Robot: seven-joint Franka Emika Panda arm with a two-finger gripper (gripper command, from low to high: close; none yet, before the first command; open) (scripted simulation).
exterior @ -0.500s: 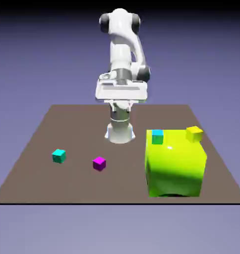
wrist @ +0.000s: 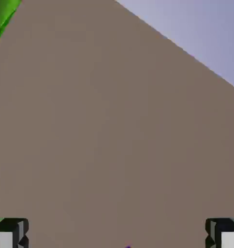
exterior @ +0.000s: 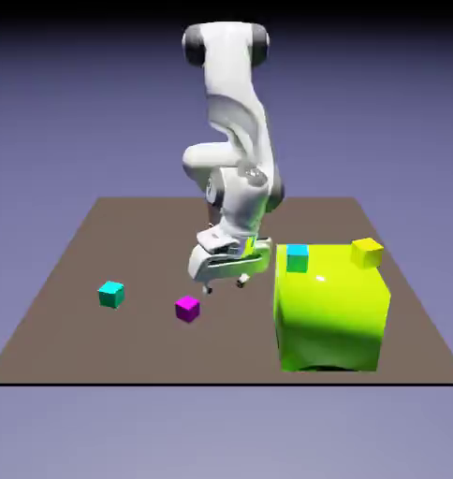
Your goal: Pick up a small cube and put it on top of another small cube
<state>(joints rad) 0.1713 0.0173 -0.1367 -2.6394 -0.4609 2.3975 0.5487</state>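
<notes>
Exterior view: small magenta-purple cube (exterior: 187, 308) sits alone on the brown bench (exterior: 80, 262), solid colour on every visible face, top a shade brighter than the two sides turned to the camera, edges crisp, resting flat. Same size as the teal cube (exterior: 110, 294), which lies well apart from it toward the exterior view's left. The fingers (exterior: 225, 284) hang above the bench, just up and toward the exterior view's right of the magenta cube, not touching it; they stand wide open with nothing between them. White arm (exterior: 234, 103) bends down behind them. Large lime-green block (exterior: 331, 313) occupies the exterior view's right side of the bench; on its top, near the back left corner, a tiny cube with a sky-blue top and green sides (exterior: 297, 257), and near the back right corner a yellow cube (exterior: 367, 252). Hand view: mostly bare brown bench, blue-violet backdrop across the upper right corner, a sliver of green at the upper left corner. Two grey fingertips (wrist: 12, 233) at the bottom corners, far apart. A tiny purple speck at the bottom edge near the middle, too small to identify with certainty.
</notes>
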